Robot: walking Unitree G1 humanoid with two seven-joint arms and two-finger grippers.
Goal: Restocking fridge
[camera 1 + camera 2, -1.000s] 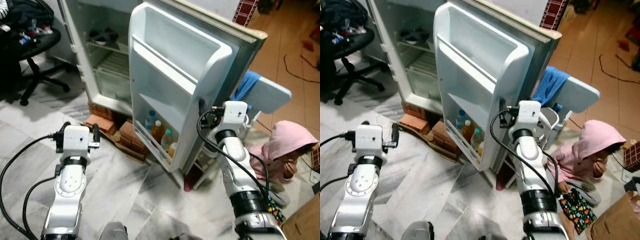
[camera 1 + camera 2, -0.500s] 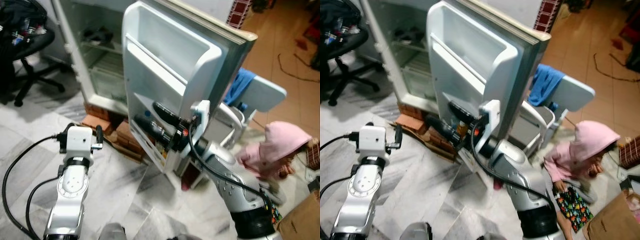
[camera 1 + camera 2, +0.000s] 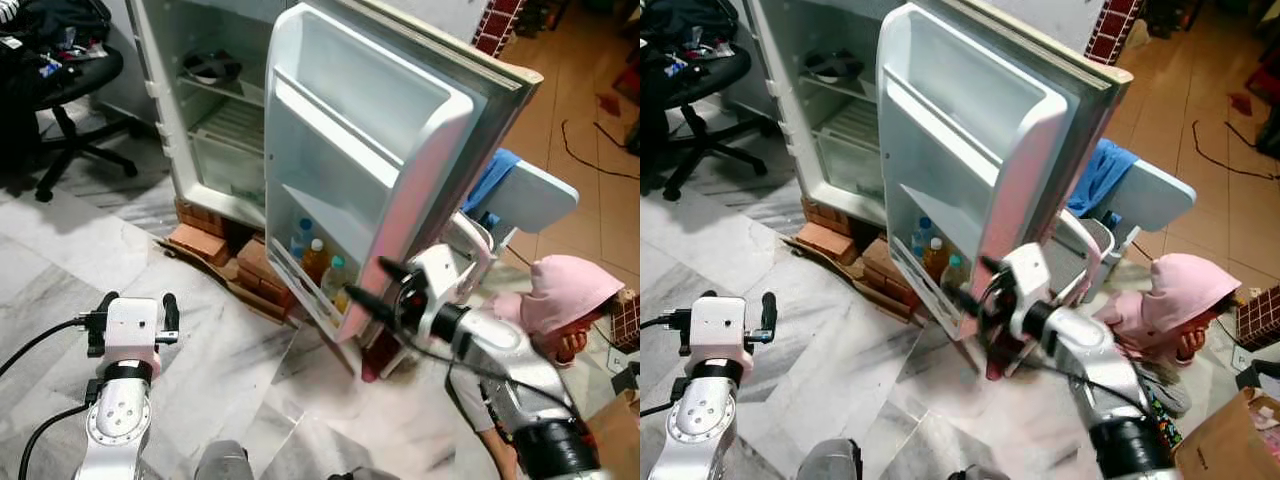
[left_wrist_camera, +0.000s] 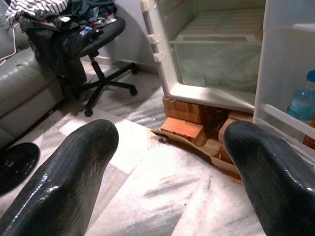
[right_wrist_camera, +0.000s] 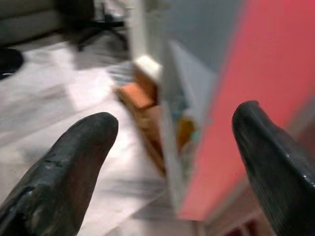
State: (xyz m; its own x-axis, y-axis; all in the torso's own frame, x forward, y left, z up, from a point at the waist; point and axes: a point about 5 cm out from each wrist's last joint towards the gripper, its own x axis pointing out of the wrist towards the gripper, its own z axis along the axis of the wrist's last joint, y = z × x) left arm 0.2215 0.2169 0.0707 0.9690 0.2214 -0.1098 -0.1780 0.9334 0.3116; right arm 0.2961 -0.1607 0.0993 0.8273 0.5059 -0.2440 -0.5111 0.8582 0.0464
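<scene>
The white fridge [image 3: 215,140] stands open, its door [image 3: 370,130] swung toward me. Three bottles [image 3: 316,259] stand in the door's bottom shelf, one of them blue-capped [image 4: 302,100]. A dark item [image 3: 210,68] lies on an upper fridge shelf. My right gripper [image 3: 375,284] is open and empty, its fingers pointing at the door's lower free edge, close to the bottles. The right wrist view is blurred, with the fingers [image 5: 59,162] spread before the door edge. My left gripper [image 3: 137,304] hangs low over the floor, open and empty, facing the fridge's base [image 4: 206,93].
A person in a pink hood [image 3: 572,295] sits on the floor right of the door, beside a white chair with a blue cloth [image 3: 520,195]. Bricks [image 3: 200,242] prop the fridge. A cluttered black office chair [image 3: 60,85] stands far left. A cardboard box [image 3: 1230,440] sits lower right.
My right arm has come down from beside the door, swept across its lower shelf, and now points at the door's lower edge. My left arm sits lower. The camera shifted.
</scene>
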